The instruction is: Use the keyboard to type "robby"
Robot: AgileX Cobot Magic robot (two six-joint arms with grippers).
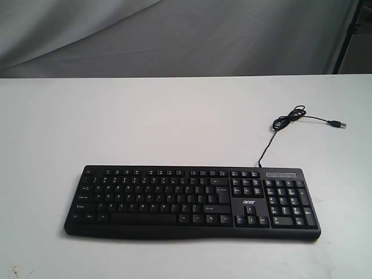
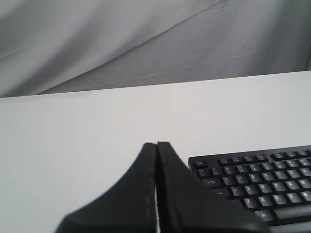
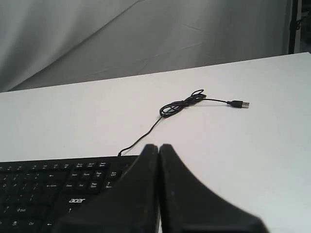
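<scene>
The black keyboard [image 1: 192, 200] with white-lettered keys and an acer logo lies across the front of the white table [image 1: 145, 122]. Its thin cable [image 1: 288, 119] runs back to a loose coil and a free USB plug [image 1: 338, 124]. Neither arm shows in the exterior view. In the left wrist view my left gripper [image 2: 156, 145] is shut and empty, held off the keyboard's [image 2: 257, 179] Esc-side end. In the right wrist view my right gripper [image 3: 158, 147] is shut and empty, over the number-pad end of the keyboard [image 3: 53, 189], with the cable coil [image 3: 182, 103] beyond.
A grey cloth backdrop [image 1: 174, 35] hangs behind the table's far edge. A dark stand leg [image 1: 347, 35] is at the back right. Bare white tabletop surrounds the keyboard.
</scene>
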